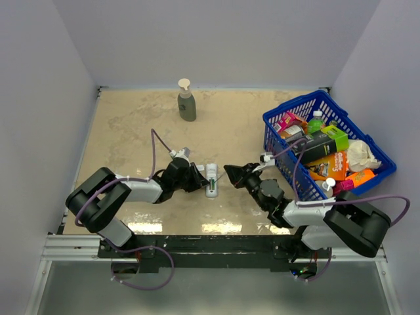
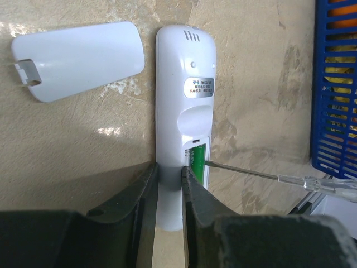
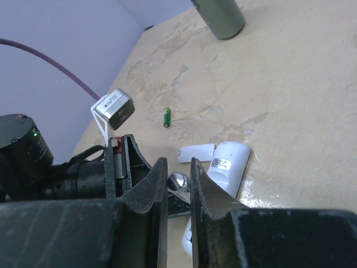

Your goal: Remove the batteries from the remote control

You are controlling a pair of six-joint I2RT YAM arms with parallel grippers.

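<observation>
The white remote control (image 2: 184, 100) lies back-up on the table, its battery recess open with a green battery (image 2: 198, 160) showing inside. My left gripper (image 2: 169, 170) is shut on the remote's near end. My right gripper (image 3: 178, 164) is shut on a thin grey stick (image 2: 251, 173) whose tip touches the battery in the recess. In the top view the left gripper (image 1: 197, 178) and right gripper (image 1: 231, 174) flank the remote (image 1: 212, 180). A loose green battery (image 3: 167, 117) lies on the table beyond the remote (image 3: 228, 164).
The detached white cover (image 2: 78, 60) lies just left of the remote's far end. A blue basket (image 1: 279, 125) full of packages stands at the right. A grey-green soap bottle (image 1: 186, 102) stands at the back centre.
</observation>
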